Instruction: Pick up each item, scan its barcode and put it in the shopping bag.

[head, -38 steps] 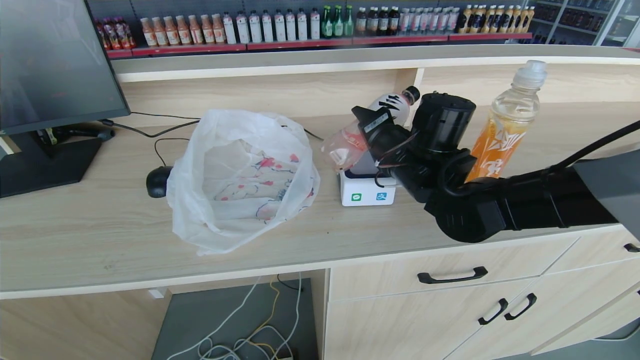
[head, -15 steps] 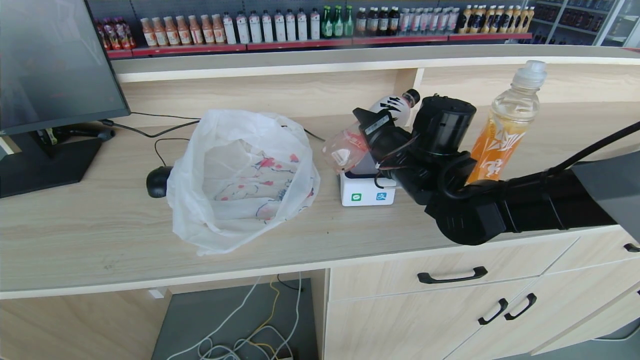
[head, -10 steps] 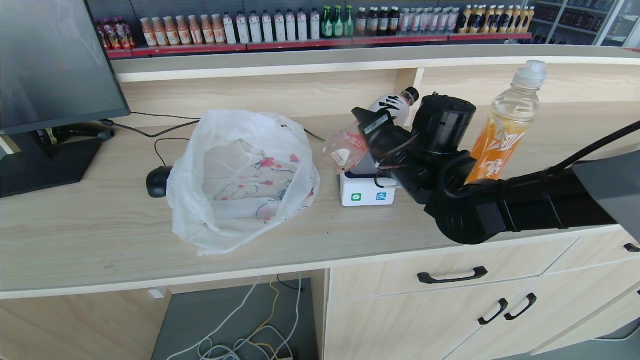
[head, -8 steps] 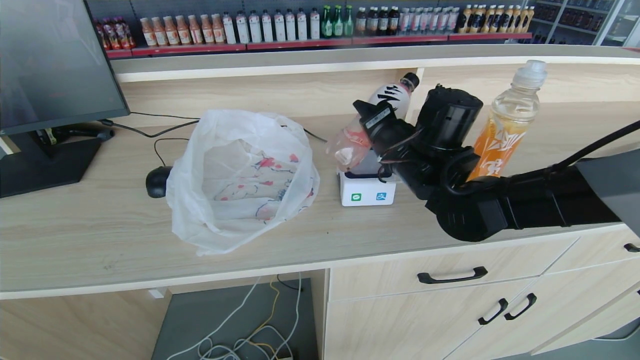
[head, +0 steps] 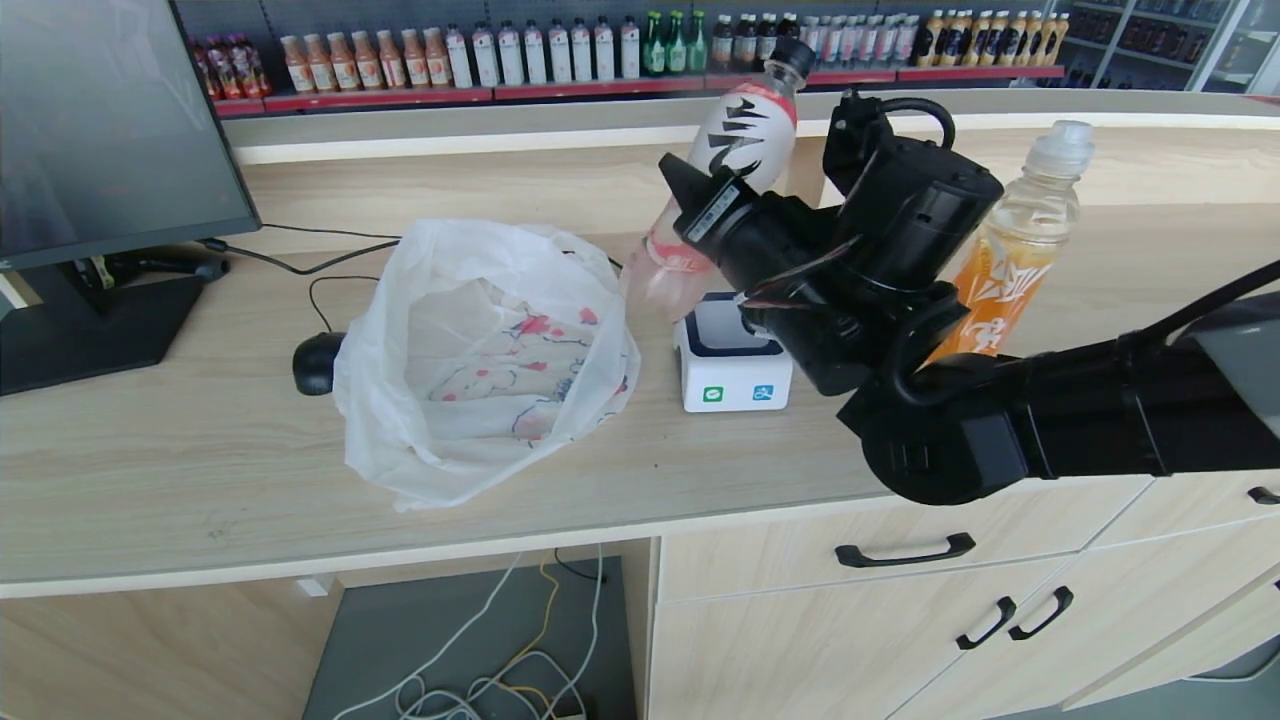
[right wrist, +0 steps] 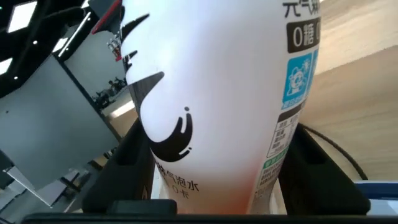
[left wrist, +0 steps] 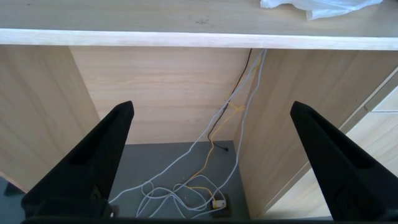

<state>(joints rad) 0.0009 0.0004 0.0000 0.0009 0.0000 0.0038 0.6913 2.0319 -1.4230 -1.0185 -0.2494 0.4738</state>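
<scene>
Above the wooden counter (head: pixel 200 450), the right claw (head: pixel 692 225) clamps a white-and-pink, black-capped bottle (head: pixel 745 125).

Head view down onto counter (head: pixel 200 450), left wrist below (bag (left wrist: pixel 317 7) edge shared), right wrist hugging bottle (right wrist: pixel 217 93)

Shop fittings around a pale wooden worktop (head: pixel 200 470)
A dark monitor (head: pixel 110 120) stands on its black base at the left end, with a black mouse (head: pixel 315 363) lying near it, its thin cord looping behind. Rows of bottled drinks (head: pixel 560 50) line the red-edged shelf (head: pixel 600 90) at the back. Under the worktop, loose cables (head: pixel 480 660) lie on the grey floor (head: pixel 400 620), beside drawers (head: pixel 800 580) with black handles (head: pixel 904 551).
</scene>
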